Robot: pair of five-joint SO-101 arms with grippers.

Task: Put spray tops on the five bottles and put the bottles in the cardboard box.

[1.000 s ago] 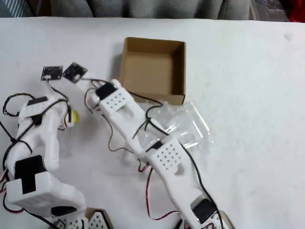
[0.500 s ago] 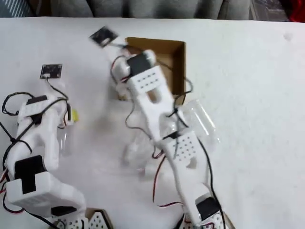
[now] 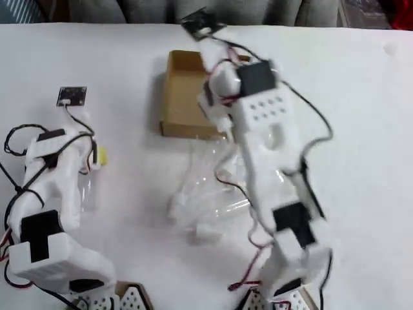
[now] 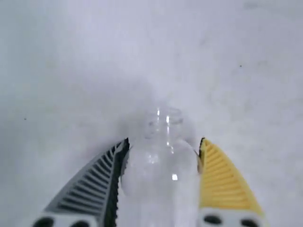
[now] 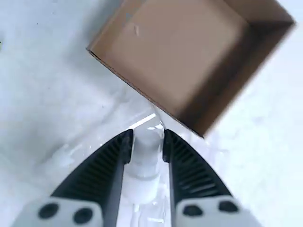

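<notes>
One swing took my right gripper (image 5: 147, 137), clenching a spray top (image 5: 144, 163), toward the twelve-o'clock cardboard box (image 5: 180, 47); my left gripper (image 4: 163, 144) clasped a bottle (image 4: 161, 177), still uncapped.

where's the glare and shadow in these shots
Left wrist view: small glints on the clear plastic bottle in the left gripper. Right wrist view: a bright streak on the white-and-clear spray top in the right gripper; one inner wall of the brown cardboard box is shaded. High view: soft shadow on the white table beside the left arm.
</notes>
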